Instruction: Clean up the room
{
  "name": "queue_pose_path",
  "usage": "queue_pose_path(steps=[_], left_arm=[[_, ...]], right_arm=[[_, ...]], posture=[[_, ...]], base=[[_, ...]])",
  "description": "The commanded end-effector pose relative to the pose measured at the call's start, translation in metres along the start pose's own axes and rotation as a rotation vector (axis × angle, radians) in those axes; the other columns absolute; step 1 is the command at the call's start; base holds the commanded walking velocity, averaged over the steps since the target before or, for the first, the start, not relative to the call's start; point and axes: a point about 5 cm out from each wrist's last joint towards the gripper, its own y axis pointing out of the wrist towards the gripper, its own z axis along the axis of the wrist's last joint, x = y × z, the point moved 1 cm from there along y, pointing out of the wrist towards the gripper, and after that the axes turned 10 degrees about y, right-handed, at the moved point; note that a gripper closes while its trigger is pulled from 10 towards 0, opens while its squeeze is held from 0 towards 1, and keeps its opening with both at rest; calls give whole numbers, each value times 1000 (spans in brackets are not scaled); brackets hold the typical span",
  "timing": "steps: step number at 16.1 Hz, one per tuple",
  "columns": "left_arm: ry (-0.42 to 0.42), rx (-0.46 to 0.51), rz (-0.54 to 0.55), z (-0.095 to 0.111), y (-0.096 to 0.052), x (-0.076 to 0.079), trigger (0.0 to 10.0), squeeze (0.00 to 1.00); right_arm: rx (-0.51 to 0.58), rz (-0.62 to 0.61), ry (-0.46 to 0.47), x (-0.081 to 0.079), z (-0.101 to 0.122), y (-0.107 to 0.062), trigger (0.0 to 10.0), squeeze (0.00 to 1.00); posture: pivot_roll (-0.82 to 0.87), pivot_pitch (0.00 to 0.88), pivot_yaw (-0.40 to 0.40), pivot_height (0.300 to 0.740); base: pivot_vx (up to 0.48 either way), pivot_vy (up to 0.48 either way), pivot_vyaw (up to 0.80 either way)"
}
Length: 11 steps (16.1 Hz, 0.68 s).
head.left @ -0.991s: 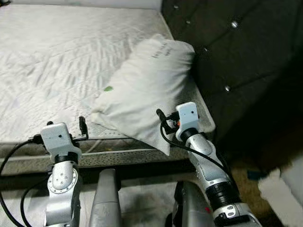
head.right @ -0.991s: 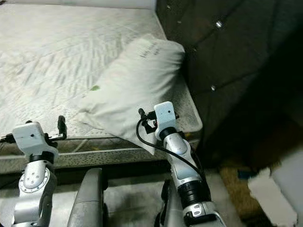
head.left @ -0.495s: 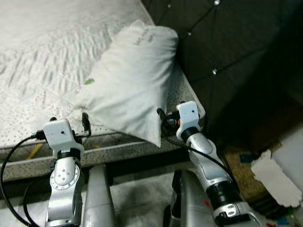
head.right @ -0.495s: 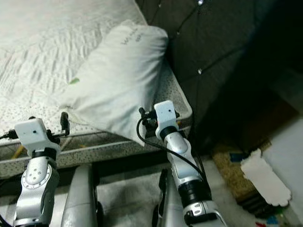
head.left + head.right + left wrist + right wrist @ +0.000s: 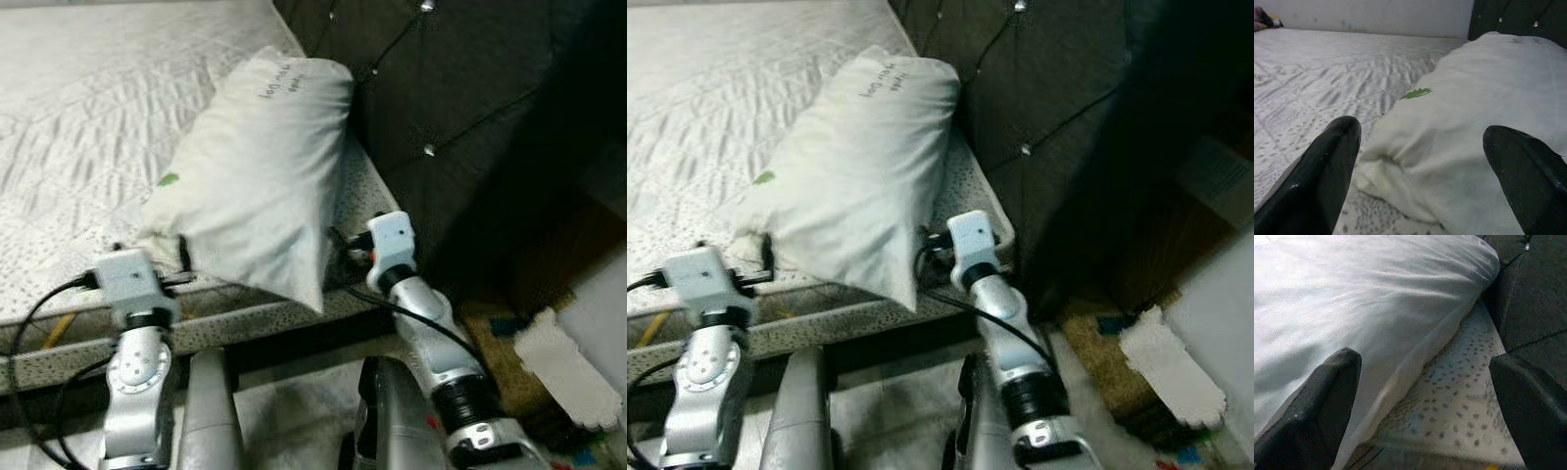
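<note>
Both grippers (left (image 5: pixel 1420 166), right (image 5: pixel 1425 401)) gape wide around the plump, wrinkled white pillow (image 5: pixel 260 186).

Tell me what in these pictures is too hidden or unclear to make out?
- Writing on the pillow: too small to read in the left eye view.
- Mattress: cut off at the eye views' top and left edges.
- Small green mark on the pillow: too small to identify in the left wrist view.
- Floor items beside the headboard: dark, blurred.
- Left gripper and right gripper: jaws spread, finger bases cut off by the frame.
</note>
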Motion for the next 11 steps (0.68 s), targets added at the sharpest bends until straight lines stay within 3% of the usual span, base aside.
queue_pose_path(steps=[1,3,6,11], left_arm=[[4,-11,1,-2,0,-3,10000,0],[-2,-17,-2,-3,0,-3,10000,0],[-22,-9,-14,-3,0,-1,10000,0],[-18,-37,-14,-5,1,1,10000,0]], right_arm=[[18,13,4,-4,4,3,10000,0],[18,17,3,-5,4,3,10000,0],[16,21,5,-5,4,3,10000,0],[-36,26,27,-5,-2,6,10000,0]], posture=[[122,79,-58,520],[123,78,-58,520],[124,76,-58,485],[125,76,-52,485]], base=[[292,0,0],[394,0,0],[242,0,0],[0,0,0]])
